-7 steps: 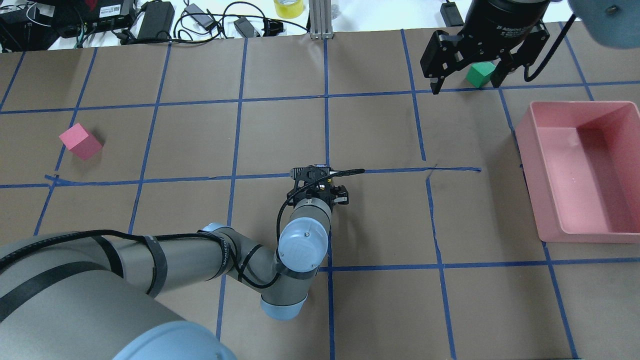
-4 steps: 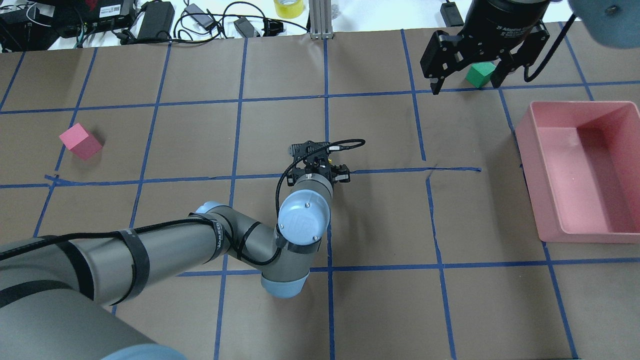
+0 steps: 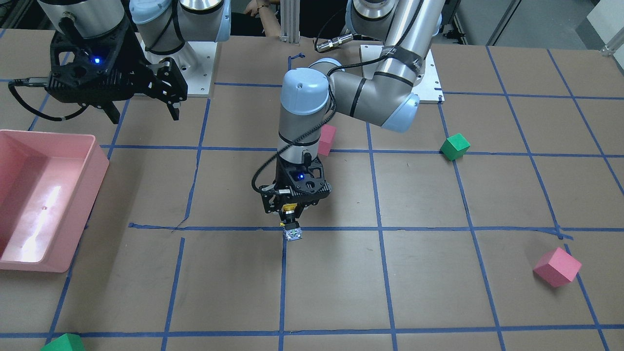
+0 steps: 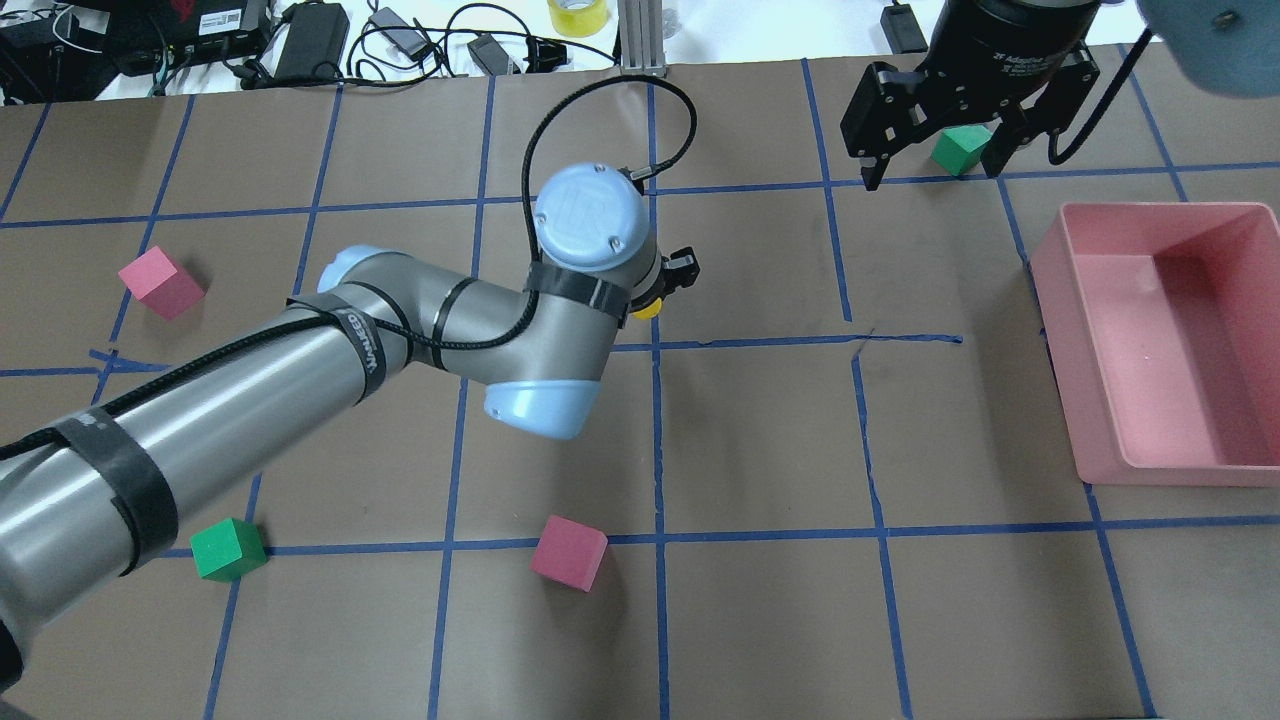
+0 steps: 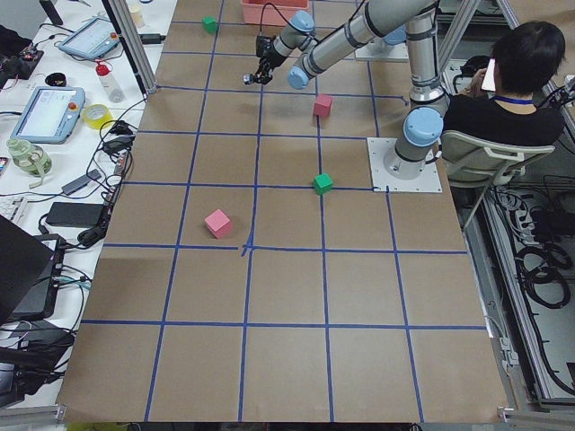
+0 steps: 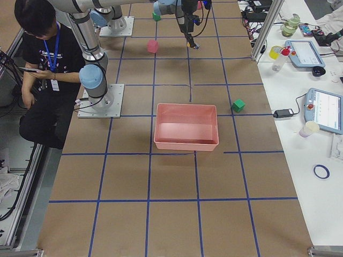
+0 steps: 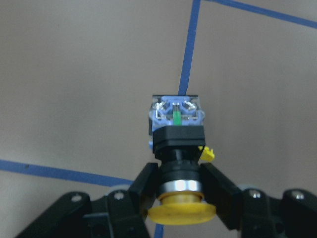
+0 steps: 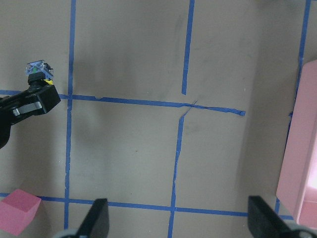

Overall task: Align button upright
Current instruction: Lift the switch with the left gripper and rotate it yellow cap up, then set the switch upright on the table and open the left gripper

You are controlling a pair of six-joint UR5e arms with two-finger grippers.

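The button [image 7: 177,148] is gripped by the left gripper [image 7: 179,173], whose two fingers [image 7: 148,178] are pressed against opposite sides of the black body just under the yellow cap. The cap is nearest the palm and the silvery-grey base block is farthest from it, so the button's long axis lies along the line in which the gripper points. In the front-facing view that axis is close to vertical: the cap is uppermost between the fingertips of the left gripper [image 3: 288,214] and the base block of the button [image 3: 291,230] is lowest, directly beneath them, over a blue tape line [image 3: 438,228]. The base hangs clear of the table. From overhead only an edge of the yellow cap [image 4: 648,309] is seen beside the wrist. The left arm is stretched out over the middle of the table, its forearm roughly level and its last links turned straight down. A pink cube [image 3: 327,139] lies behind the wrist, toward the robot's base. The right gripper [image 4: 935,170] is held high, well apart from the left one, with its fingers spread wide and nothing between them. The pink bin [image 4: 1240,215] sits just beside and below it.
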